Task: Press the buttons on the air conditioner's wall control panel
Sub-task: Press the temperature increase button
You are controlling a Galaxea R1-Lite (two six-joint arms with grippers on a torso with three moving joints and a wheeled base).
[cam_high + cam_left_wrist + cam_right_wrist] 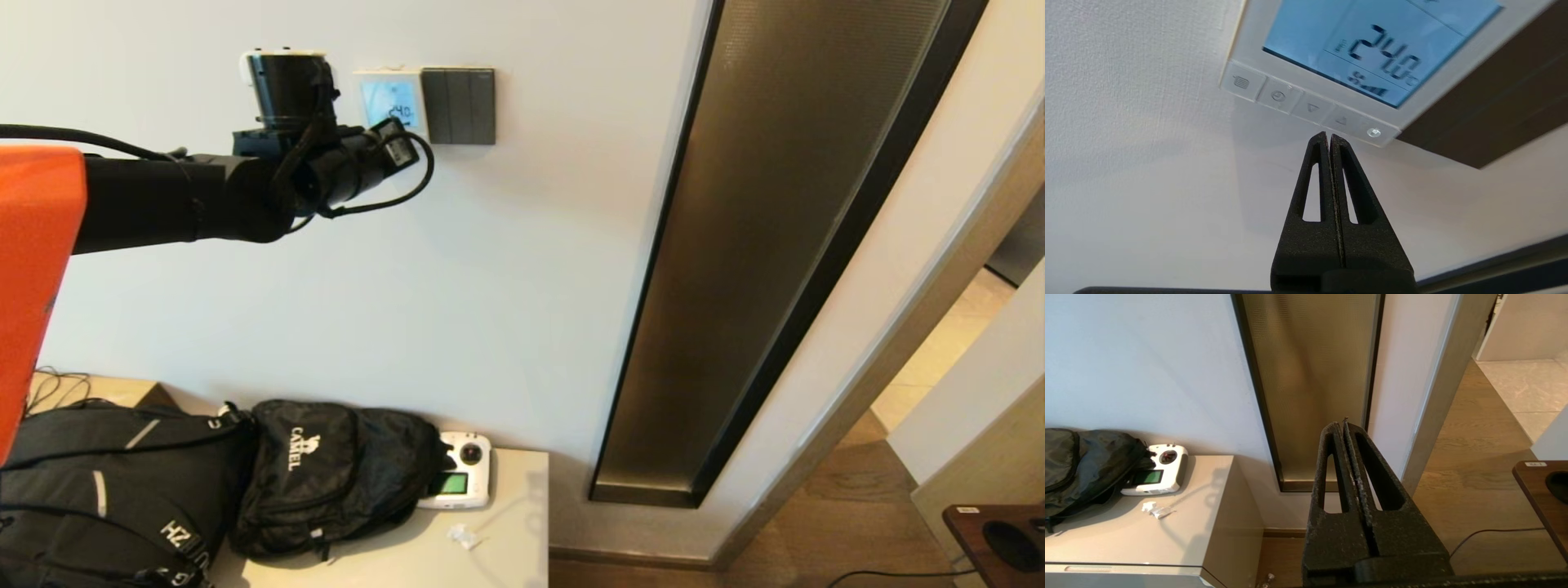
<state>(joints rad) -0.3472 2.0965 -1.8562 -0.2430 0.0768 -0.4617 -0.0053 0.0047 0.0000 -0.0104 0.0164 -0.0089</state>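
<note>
The white wall control panel (pixel 392 100) hangs on the wall with its screen lit pale blue, reading 24.0. In the left wrist view the panel (pixel 1425 102) fills the upper part, with a row of pale buttons (pixel 1306 107) along its lower strip. My left gripper (pixel 1329 136) is shut and empty, its tips just below the strip, near the up-arrow button (pixel 1341 121), on or very close to the wall. In the head view the left arm (pixel 326 163) reaches up to the panel and hides its lower edge. My right gripper (pixel 1342 425) is shut and empty, held low and away from the panel.
A dark grey three-rocker switch plate (pixel 460 106) adjoins the panel. A tall dark-framed glass strip (pixel 775 261) runs down the wall. Below, a cabinet top (pixel 506 547) holds black bags (pixel 326 474) and a white handheld controller (pixel 459 482). A doorway opens at the right.
</note>
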